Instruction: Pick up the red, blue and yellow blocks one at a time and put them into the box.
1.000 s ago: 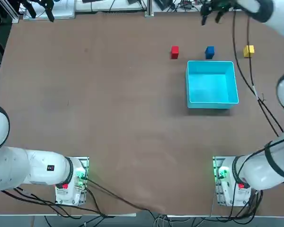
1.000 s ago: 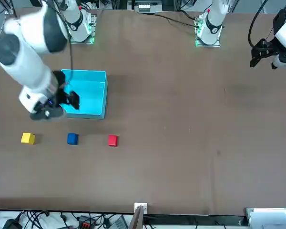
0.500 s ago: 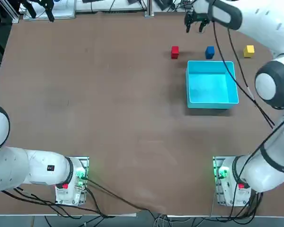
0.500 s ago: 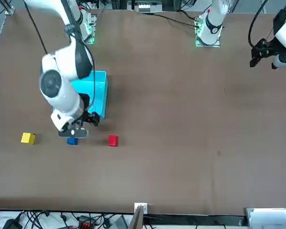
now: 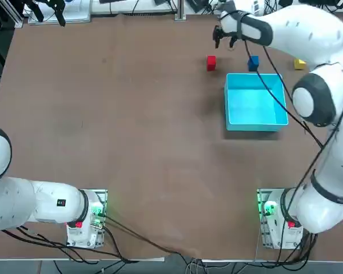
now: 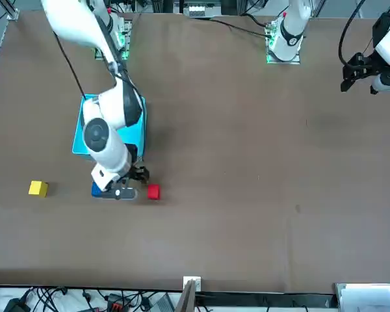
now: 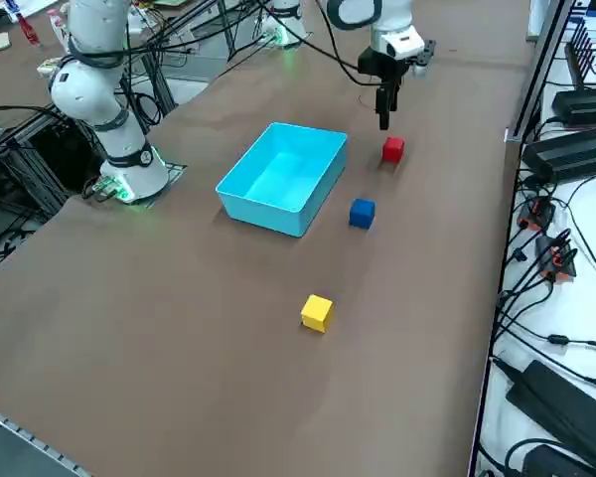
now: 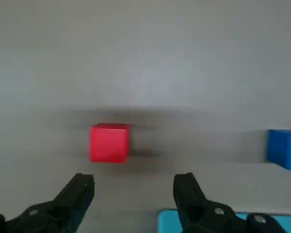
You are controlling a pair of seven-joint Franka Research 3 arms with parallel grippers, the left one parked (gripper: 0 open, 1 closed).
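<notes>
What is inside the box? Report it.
Nothing. The box shows a bare cyan floor; the red, blue and yellow blocks sit on the table.

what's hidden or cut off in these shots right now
- Yellow block: in the top view the right arm's forearm covers part of it; it shows fully in the right side view.
- Blue block: in the front view the right gripper and its wrist hide most of it; in the wrist view the edge cuts it.
- Box: the wrist view shows only a strip behind the open fingers.
- Red block: blurred in the wrist view.

Brown table (image 5: 131, 125), cables (image 7: 551, 258) alongside.
</notes>
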